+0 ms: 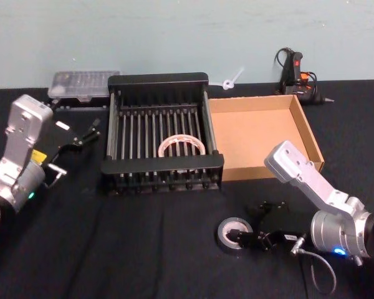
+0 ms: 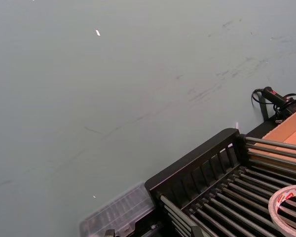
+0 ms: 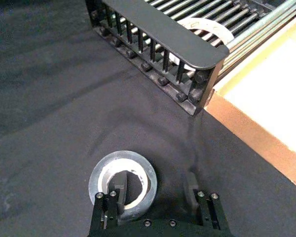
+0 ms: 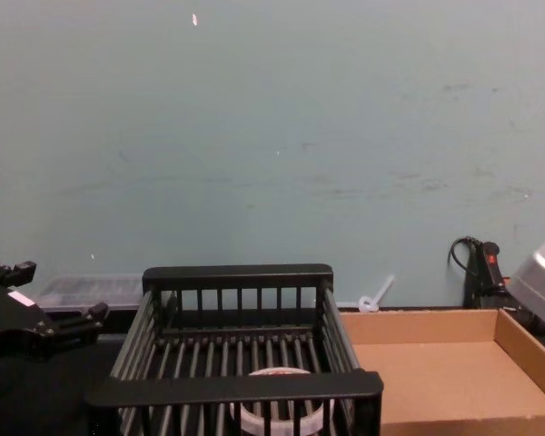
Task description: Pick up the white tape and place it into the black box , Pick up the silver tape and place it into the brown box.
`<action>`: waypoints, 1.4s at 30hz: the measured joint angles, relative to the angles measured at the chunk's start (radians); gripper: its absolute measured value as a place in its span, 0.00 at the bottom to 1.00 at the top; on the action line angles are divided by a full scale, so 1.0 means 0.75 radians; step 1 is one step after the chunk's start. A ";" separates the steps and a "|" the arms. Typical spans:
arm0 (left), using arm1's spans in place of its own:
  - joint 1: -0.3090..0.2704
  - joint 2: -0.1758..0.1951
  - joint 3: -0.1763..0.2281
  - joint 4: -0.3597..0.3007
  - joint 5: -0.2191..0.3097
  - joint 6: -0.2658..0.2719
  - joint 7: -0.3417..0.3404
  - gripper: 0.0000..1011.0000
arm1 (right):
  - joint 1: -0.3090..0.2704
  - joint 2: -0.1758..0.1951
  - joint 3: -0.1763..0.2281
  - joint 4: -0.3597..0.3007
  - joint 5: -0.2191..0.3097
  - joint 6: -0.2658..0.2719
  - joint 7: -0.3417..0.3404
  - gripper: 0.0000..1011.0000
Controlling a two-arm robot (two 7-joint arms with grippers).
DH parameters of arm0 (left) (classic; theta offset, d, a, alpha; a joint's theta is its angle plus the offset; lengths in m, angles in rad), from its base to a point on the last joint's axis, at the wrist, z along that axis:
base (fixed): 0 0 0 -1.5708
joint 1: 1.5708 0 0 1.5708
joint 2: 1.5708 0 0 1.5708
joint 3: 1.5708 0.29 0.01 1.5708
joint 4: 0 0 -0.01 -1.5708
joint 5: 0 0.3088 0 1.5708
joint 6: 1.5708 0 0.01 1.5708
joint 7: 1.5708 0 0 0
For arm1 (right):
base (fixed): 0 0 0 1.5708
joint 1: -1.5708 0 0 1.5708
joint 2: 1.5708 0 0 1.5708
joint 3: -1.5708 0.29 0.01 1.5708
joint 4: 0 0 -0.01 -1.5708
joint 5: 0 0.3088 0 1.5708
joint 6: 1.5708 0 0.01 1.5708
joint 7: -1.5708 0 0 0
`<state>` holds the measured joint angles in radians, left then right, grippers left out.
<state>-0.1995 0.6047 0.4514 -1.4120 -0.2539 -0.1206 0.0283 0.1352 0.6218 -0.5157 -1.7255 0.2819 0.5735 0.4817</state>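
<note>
Black cloth covers the surface [image 1: 174,249]. White tape [image 1: 181,146] lies flat inside the black box [image 1: 157,81]; brown box [image 1: 305,131] sits just beside it. Right claw [image 3: 155,197], fingers apart, straddles the silver tape [image 3: 99,173]: 1 finger in its hole. Left claw [image 1: 81,134] hangs spread beside the black box.

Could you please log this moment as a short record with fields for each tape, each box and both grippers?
white tape: lying flat inside the black box
silver tape: on the table, in front of the boxes
brown box: nothing in it, right of the black box
right gripper: jaws open, one finger in the silver tape's hole
left gripper: open, left of the black box
</note>
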 joint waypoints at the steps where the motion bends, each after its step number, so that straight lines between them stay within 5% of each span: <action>1: 0.000 0.000 0.000 0.000 0.000 0.000 0.000 0.99 | 0.000 0.000 0.000 0.000 0.000 0.000 0.000 0.73; 29: 0.000 0.000 0.000 0.000 0.000 0.000 0.000 0.99 | 0.000 -0.001 0.000 0.000 -0.001 0.000 -0.002 0.55; 42: 0.000 0.000 0.000 0.000 0.000 0.000 0.000 0.99 | -0.007 -0.007 0.010 -0.001 -0.008 -0.009 -0.002 0.18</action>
<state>-0.1995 0.6047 0.4514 -1.4119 -0.2539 -0.1205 0.0283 0.1296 0.6164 -0.5084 -1.7266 0.2757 0.5669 0.4802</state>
